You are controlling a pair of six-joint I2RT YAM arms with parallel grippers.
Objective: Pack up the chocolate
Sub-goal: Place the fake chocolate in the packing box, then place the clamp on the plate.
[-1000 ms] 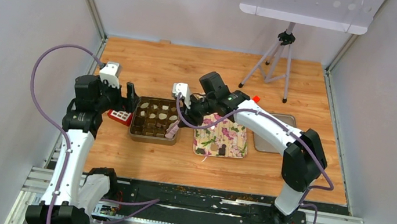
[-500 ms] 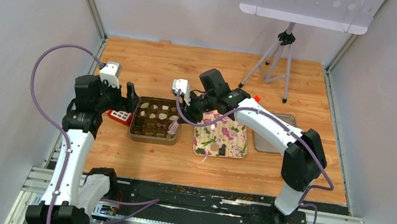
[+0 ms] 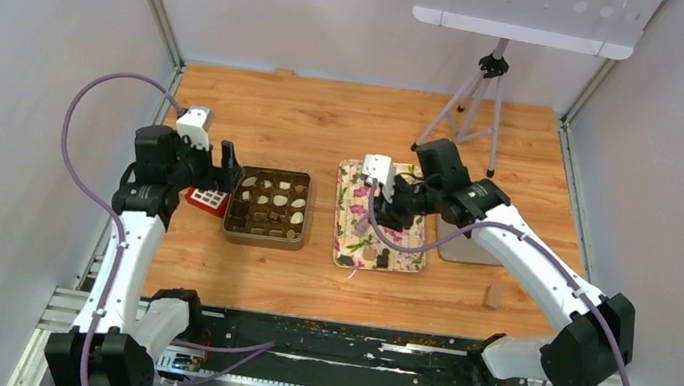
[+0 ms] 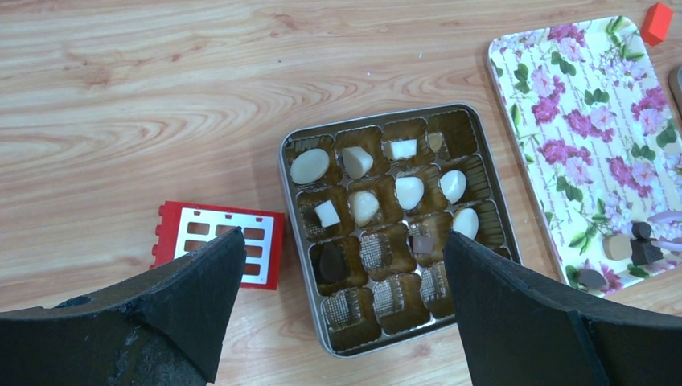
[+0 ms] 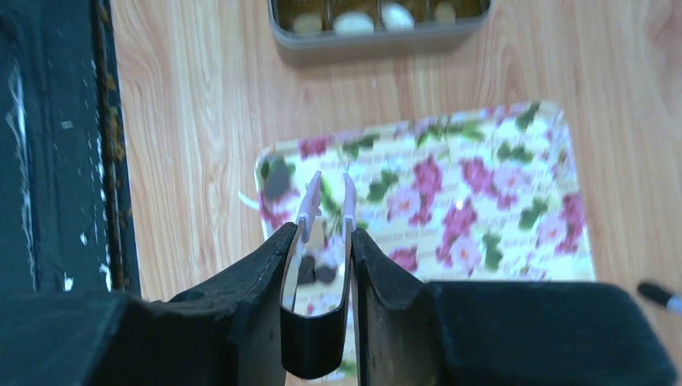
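1 change | swinging right pincer (image 5: pixel 322 241), gripping tweezers (image 5: pixel 326 201), off tin (image 5: pixel 378 42) to tray (image 5: pixel 482 201) | likely fetching next chocolate (image 4: pixel 618 246) | keeping left pincer (image 4: pixel 344 236) wide

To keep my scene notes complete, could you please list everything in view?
table: one, light wood, under everything.
tin: one, gold, centre-left.
chocolates in tin: about eleven, cream-white and dark, in cells.
floral tray: one, pink-flowered, right of tin.
chocolates on tray: at least three, dark and tan, near end.
red grid block: one, red, left of tin.
small red block: one, red, by floral tray's far corner.
tan cylinder: one, tan, near right.
metal tray: one, silver, right of floral tray.
tripod: one, grey, far right.
tweezers: one, pale-tipped, in right gripper.
left gripper: one, black, open by tin's left edge.
right gripper: one, black, shut on tweezers above floral tray.
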